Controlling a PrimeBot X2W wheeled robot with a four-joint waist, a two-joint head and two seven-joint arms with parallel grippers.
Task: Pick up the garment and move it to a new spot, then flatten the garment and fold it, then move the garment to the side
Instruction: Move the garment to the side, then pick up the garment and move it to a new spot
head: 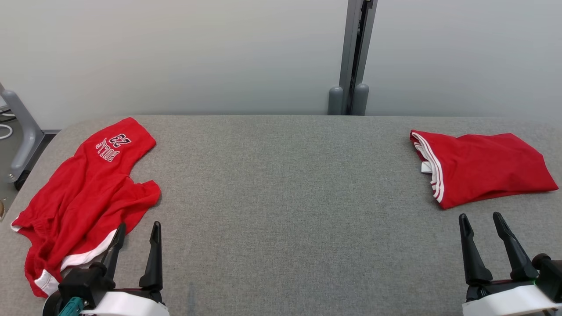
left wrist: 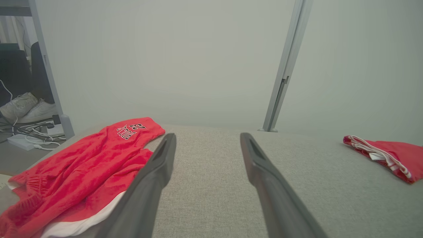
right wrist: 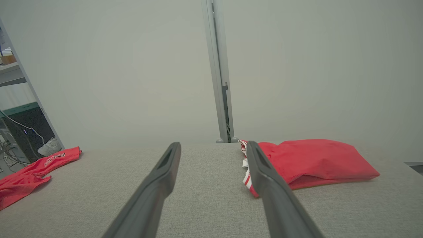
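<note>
Just beside L gripper (head: 138, 225): crumpled garment (head: 83, 193)

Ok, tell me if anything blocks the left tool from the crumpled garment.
Nothing visible does. The open left tool sits at the near edge of the crumpled garment; in the head view one finger overlaps its white hem.

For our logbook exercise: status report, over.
Left gripper, right gripper open, empty. Crumpled red garment at table left, unfolded. Folded red garment at right. Nothing blocking.

Left gripper (head: 137, 230) and right gripper (head: 481, 221) low, apart, fingers wide, empty.
</note>
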